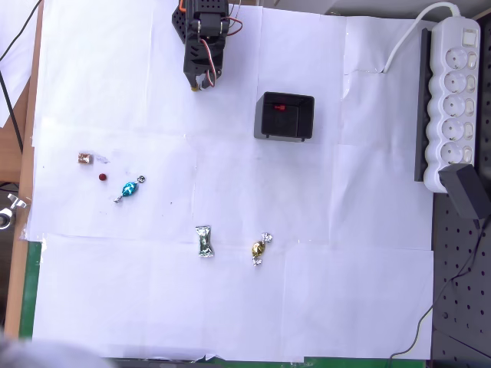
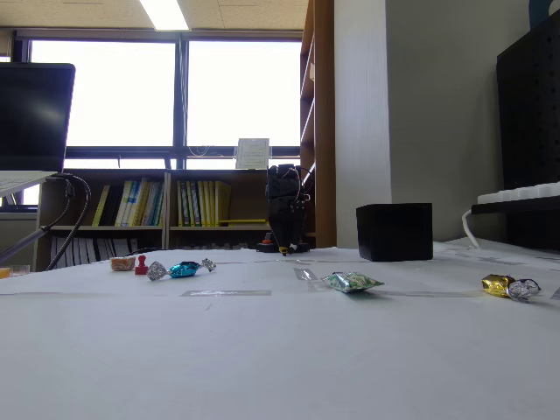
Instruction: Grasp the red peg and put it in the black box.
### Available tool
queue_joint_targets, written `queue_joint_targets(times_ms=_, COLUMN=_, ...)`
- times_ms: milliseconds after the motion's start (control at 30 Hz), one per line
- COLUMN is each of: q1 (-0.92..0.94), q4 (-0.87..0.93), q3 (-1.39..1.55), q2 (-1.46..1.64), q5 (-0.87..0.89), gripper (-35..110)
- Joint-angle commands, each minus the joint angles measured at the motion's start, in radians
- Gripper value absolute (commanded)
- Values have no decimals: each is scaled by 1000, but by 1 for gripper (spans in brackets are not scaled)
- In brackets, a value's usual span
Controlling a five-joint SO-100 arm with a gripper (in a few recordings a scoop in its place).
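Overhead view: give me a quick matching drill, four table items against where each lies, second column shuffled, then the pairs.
Things:
1. red peg
2. black box
3. gold-wrapped candy
4. blue-wrapped candy

Places, as the overhead view shows them:
A. right of the arm, upper centre
B. just lower right of the red peg
C. between the pinkish-brown square piece and the blue-wrapped candy
D. lower centre, right of the green-wrapped candy

Pairs: 1-C, 2-A, 3-D, 4-B

Matt white paper (image 1: 307,291) covers the table. The black box (image 1: 285,116) looks like smooth plastic. Near it, candies (image 1: 204,241) wear shiny foil.
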Motion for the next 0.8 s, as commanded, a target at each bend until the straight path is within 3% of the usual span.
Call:
queue_joint_targets(times_ms=0, q1=-12, q4=89, q3=-83, q2=-91, q5=-2, gripper=0)
queue_joint_targets(times_ms=667, q1=-43, q4=72, q3=-84, q2=-104, q5=37, gripper=0)
queue_joint_targets(times_ms=767, q1=-43, q4=72, q3=-84, q2=-106, q5=-69, gripper=0)
